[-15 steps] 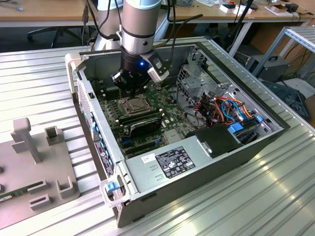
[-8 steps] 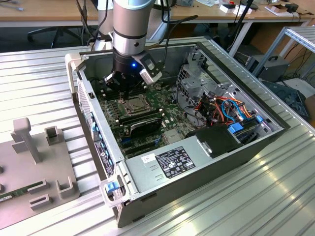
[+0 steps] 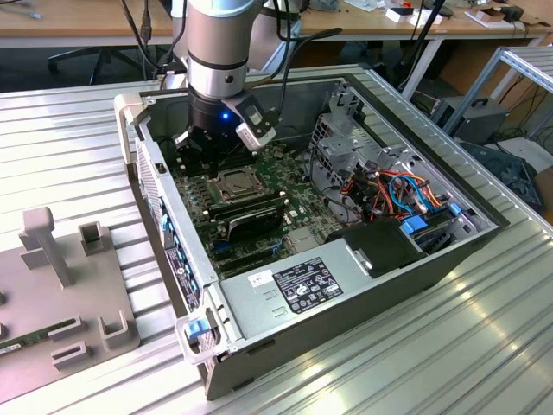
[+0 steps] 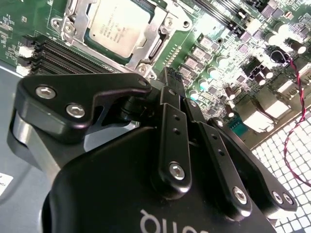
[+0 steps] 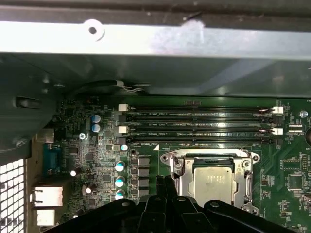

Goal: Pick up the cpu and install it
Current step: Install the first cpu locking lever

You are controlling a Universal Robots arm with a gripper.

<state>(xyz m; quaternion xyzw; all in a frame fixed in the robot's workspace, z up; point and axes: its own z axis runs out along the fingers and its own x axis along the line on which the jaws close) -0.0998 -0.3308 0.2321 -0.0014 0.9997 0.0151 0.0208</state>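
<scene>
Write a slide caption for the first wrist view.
The cpu sits in its socket frame next to the memory slots, the gripper close beside it, fingers shut.

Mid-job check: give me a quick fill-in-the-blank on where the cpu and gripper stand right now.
1. The cpu sits in the square ____ frame on the green motherboard.
2. The gripper hangs beside that frame with its fingers ____, gripping nothing.
3. In the exterior view, the arm reaches down into the open computer ____.
Missing words: socket; shut; case.
</scene>
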